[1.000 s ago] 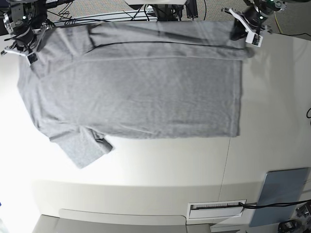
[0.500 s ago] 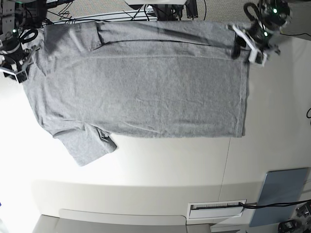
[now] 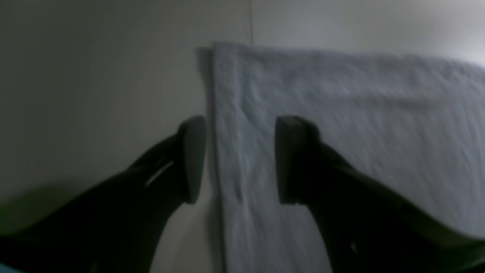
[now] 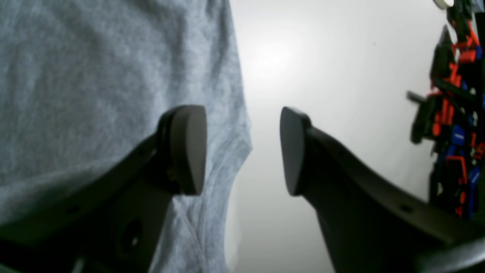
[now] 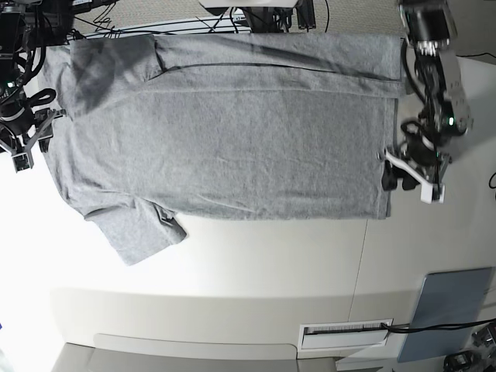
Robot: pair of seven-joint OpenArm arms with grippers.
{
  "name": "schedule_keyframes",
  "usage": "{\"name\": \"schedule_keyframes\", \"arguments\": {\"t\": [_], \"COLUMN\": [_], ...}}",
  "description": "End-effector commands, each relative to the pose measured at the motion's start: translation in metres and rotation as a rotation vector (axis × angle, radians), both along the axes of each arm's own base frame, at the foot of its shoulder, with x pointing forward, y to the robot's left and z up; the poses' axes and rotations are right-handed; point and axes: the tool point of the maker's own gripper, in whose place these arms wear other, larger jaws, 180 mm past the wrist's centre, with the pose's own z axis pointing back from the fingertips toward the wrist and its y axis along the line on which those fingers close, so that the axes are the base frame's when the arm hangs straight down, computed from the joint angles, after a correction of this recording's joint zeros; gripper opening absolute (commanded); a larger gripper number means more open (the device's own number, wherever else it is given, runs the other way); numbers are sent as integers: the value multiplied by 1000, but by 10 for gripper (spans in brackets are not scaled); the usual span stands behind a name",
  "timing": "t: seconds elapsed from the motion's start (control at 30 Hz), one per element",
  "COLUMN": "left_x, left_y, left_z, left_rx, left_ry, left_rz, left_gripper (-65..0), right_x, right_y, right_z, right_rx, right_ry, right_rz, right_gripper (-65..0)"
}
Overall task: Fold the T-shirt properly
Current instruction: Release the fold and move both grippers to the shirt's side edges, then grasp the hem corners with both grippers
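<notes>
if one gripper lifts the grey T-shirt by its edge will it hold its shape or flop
Likely flop: the T-shirt lies flat with soft wrinkles and a curled sleeve, so it looks limp. It probably drapes and drags rather than lifting whole. Its thin hem by the left gripper suggests little weight.

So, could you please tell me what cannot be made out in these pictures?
- T-shirt, base view: the far edge runs to the table's back; any lettering is unseen.
- Left gripper, left wrist view: blur and shadow hide whether it touches the hem.
- Right gripper, base view: small, in glare.

Pale, brightly lit table [image 5: 256, 271]
</notes>
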Motion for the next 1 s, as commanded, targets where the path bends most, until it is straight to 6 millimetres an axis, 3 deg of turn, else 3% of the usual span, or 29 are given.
{"name": "schedule_keyframes", "arguments": {"t": [0.0,0.13,0.4,0.5,0.73,0.97], "left_x": [13,32,75,77,70,63], "left_y": [7,8,16,15,15,-4], "left_z": [7,-13,-5,-12,-34,-41], "left_rx": [-11,-77,-84,-87,95,79], "left_ry": [-28,19,13,41,150,199], "left_rz": [11,9,40,41,0,-91], "left_gripper": [-347,-347,-347,-347,-348,-360], "right_x": [7,8,8,8,8,8], "right_y": [-4,0,2,2,2,2], "right_z": [15,14,13,12,12,13], "right_rx": [-28,-2,15,15,15,15], "right_ry": [-33,-34,-35,-29,-30,-33], "right_rz": [15,24,24,21,20,21], "right_gripper": [-342,-342,-342,-343,-342,-343]}}
